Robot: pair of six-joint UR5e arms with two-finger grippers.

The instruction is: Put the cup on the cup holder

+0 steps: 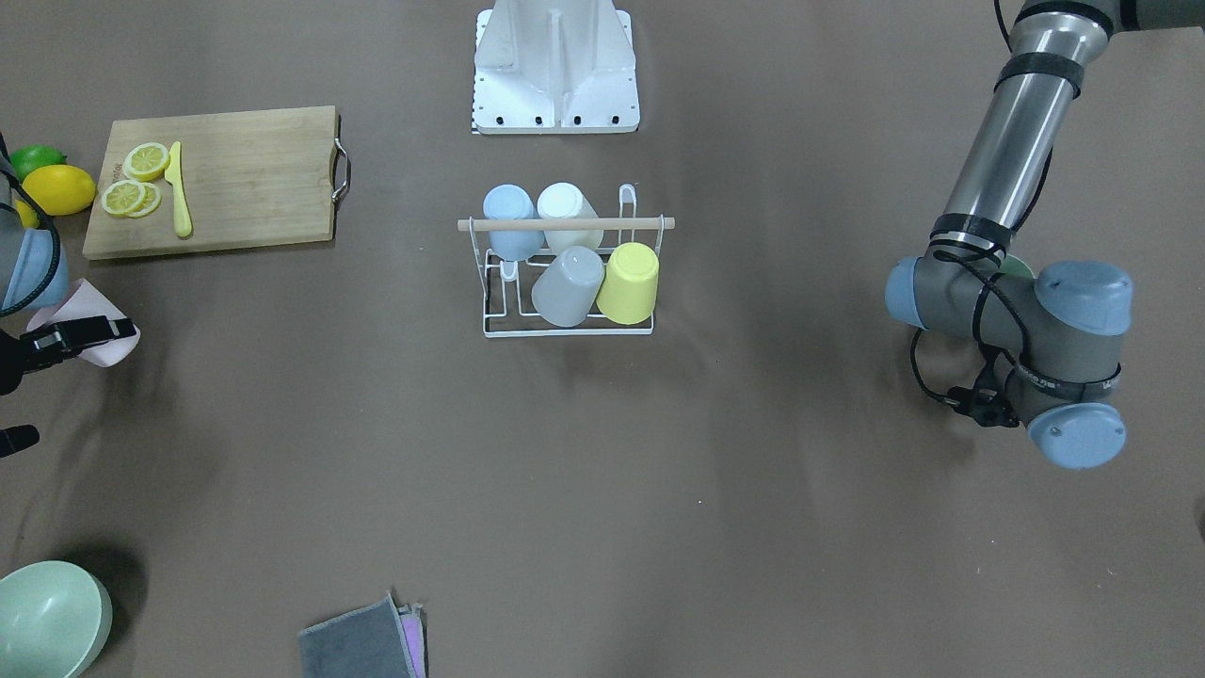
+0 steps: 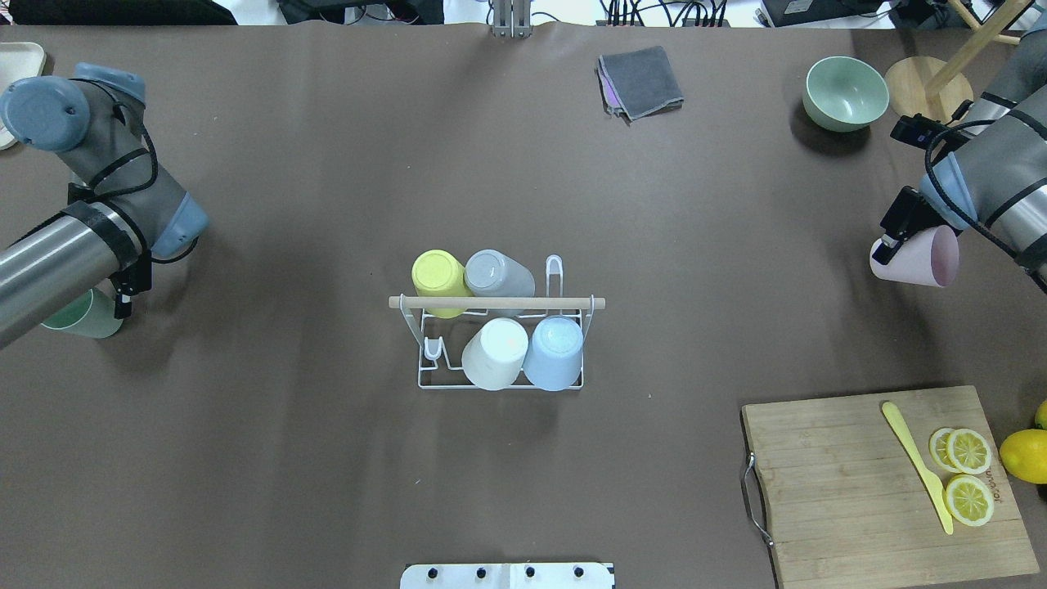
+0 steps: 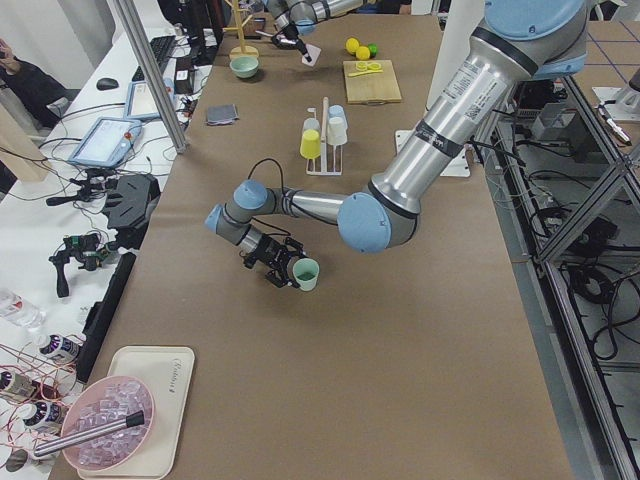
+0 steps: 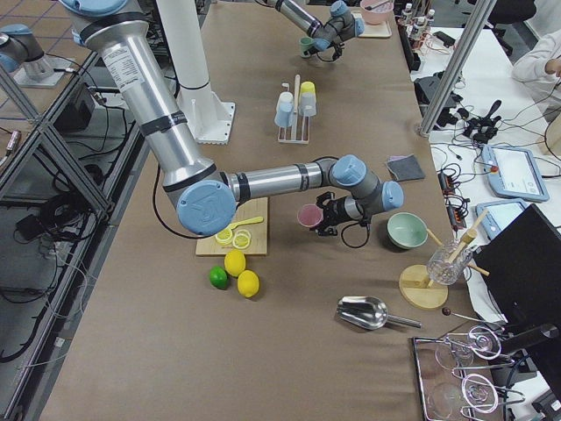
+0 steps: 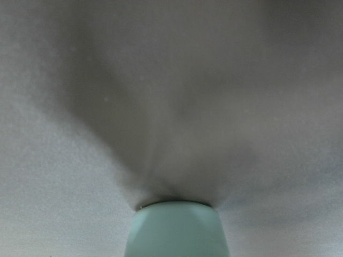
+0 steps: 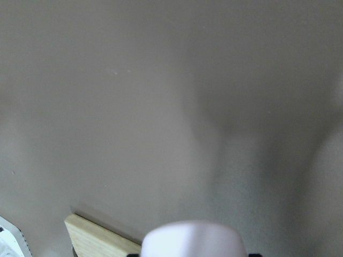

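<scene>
You've got four of the prongs filled: yellow cup [image 2: 439, 276], grey cup [image 2: 496, 275], white cup [image 2: 496, 352] and blue cup [image 2: 554, 352] all sit upturned on the cup holder [image 2: 499, 343] at mid-worktop. Two prongs look free, one at each end of the rack on opposite rows.

Right gripper [image 2: 898, 222] has its jaws clamped on the pink cup [image 2: 918, 257], tipped on its side and seemingly lifted clear of the worktop [image 2: 327, 491], well apart from the rack, between the green bowl [image 2: 845, 93] and the cutting board [image 2: 879, 483].

Left gripper [image 3: 275, 262] is at the mint cup [image 3: 305, 273], also well off from the rack. The left wrist view shows the cup right at the camera, but I can't tell for sure whether the jaws are closed on it.

My read: roughly two-thirds done. What's left for you is carrying pink, then mint, to the rack, inverting each and dropping it over a free prong. Watch the wooden handle rod [image 2: 496, 303] on approach.
</scene>
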